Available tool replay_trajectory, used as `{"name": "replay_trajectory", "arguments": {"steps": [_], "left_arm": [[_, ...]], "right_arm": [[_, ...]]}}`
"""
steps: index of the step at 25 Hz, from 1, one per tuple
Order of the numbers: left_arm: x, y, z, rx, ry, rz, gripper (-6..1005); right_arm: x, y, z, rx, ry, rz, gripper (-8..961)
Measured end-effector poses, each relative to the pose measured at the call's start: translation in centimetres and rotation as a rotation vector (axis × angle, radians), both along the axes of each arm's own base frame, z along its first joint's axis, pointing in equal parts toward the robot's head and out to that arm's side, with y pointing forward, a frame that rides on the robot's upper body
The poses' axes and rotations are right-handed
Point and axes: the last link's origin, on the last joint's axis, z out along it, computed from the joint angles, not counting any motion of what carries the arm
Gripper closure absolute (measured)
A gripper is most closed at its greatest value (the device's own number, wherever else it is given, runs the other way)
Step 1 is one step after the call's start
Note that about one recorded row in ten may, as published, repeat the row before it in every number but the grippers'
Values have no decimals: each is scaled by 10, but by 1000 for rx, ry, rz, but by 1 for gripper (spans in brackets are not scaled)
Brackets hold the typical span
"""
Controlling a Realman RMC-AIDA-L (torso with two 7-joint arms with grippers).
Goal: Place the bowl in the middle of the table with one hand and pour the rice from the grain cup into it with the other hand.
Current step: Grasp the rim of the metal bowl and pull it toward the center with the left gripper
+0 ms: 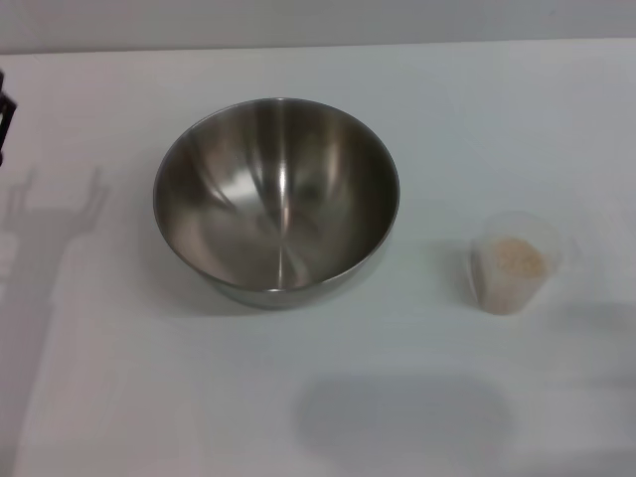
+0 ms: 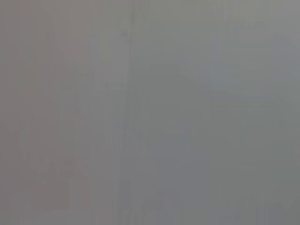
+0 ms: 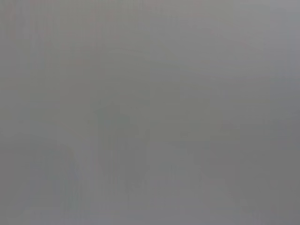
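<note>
Bowl [image 1: 276, 199] upright and empty a little left of middle on the tabletop [image 1: 417, 397], cup [image 1: 514, 263] of rice [image 1: 517, 260] well apart to its right, neither held; left claw [image 1: 6, 114] barely visible, opening impossible to tell, right claw unseen; next, grasping the cup.

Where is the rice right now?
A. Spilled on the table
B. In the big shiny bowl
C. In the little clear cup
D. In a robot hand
C. The rice sits as a pale heap inside the cup, which stands upright on the table to the right of the bowl; the bowl looks empty.
</note>
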Motion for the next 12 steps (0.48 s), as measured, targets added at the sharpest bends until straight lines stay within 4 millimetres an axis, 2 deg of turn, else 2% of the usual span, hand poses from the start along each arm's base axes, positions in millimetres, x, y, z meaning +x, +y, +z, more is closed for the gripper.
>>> {"name": "replay_trajectory", "arguments": {"steps": [1, 4, 7, 8, 10, 11, 12], "left_arm": [[6, 11, 0, -14, -7, -1, 171], [18, 28, 0, -32, 13, 6, 171], [38, 47, 2, -88, 55, 17, 171], [38, 47, 2, -88, 55, 17, 171], [61, 57, 7, -151, 99, 23, 170], [61, 57, 7, -151, 99, 23, 170], [74, 61, 12, -208, 124, 52, 170]], "right_arm": [[0, 0, 0, 0, 0, 0, 180], [0, 0, 0, 3, -1, 3, 180], [0, 0, 1, 4, -1, 4, 180], [-1, 0, 1, 4, -1, 4, 180], [-1, 0, 0, 3, -1, 4, 180], [-1, 0, 0, 3, -1, 4, 180], [0, -1, 0, 3, -1, 3, 180]]}}
